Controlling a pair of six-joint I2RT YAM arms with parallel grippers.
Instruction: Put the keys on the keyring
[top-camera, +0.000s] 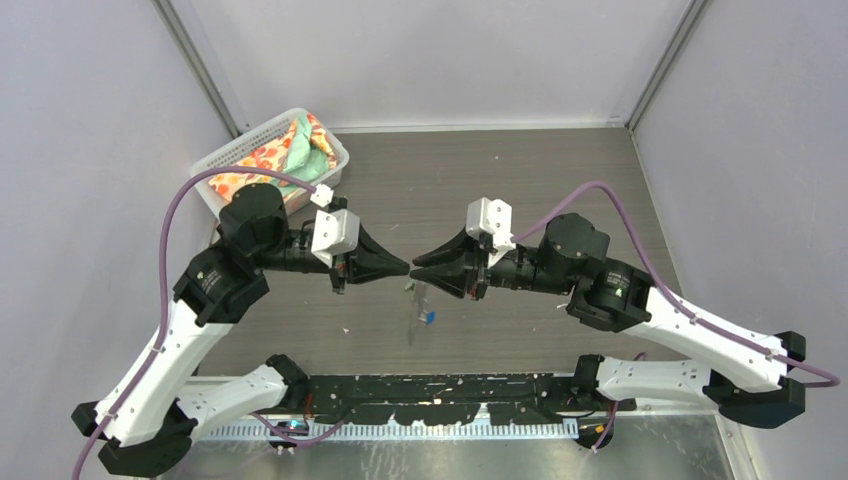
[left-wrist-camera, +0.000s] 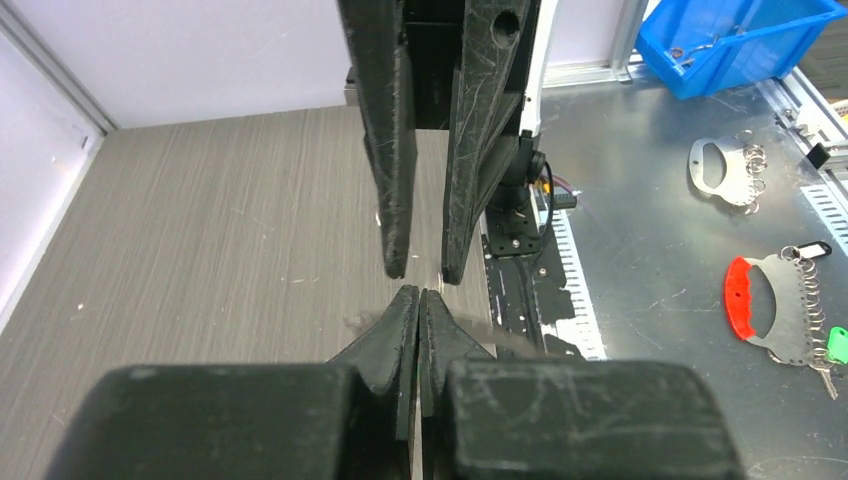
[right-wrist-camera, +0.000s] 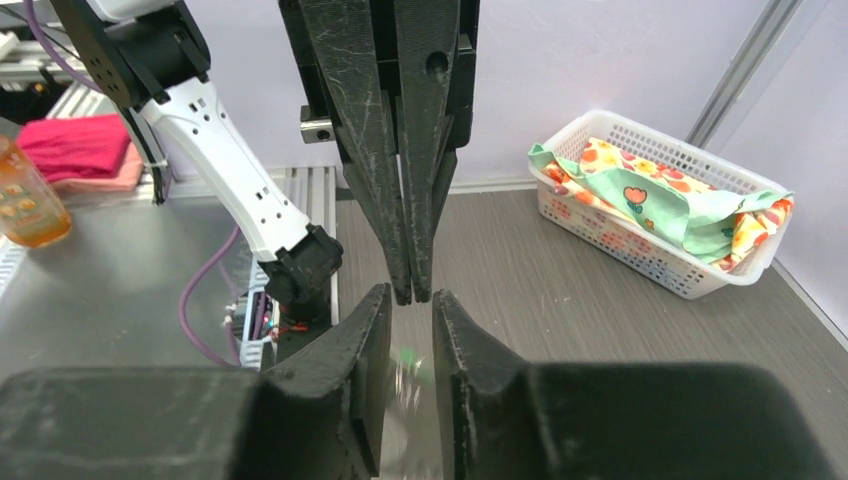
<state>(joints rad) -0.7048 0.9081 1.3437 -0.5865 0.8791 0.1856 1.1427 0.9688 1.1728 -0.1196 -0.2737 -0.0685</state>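
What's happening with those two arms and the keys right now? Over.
Left gripper shut, right gripper slightly open, tips nearly meeting. Keyring with blue-tagged key just below them; grip unclear. White basket off to the side, not in the way.

Basket (right-wrist-camera: 640, 245) white; cloth (right-wrist-camera: 680, 205) orange-green floral; key (top-camera: 428, 317) blue-tagged.

left end effector (top-camera: 406, 270) and right end effector (top-camera: 417, 272) tip to tip above mid surface (top-camera: 560, 200); no passage between them. keyring (top-camera: 415, 305) dangles under tips, barring way beneath. white mesh basket (top-camera: 222, 160) fills far-left corner. open room over surface far right and centre back. walls (top-camera: 90, 120) hem left, right, back.
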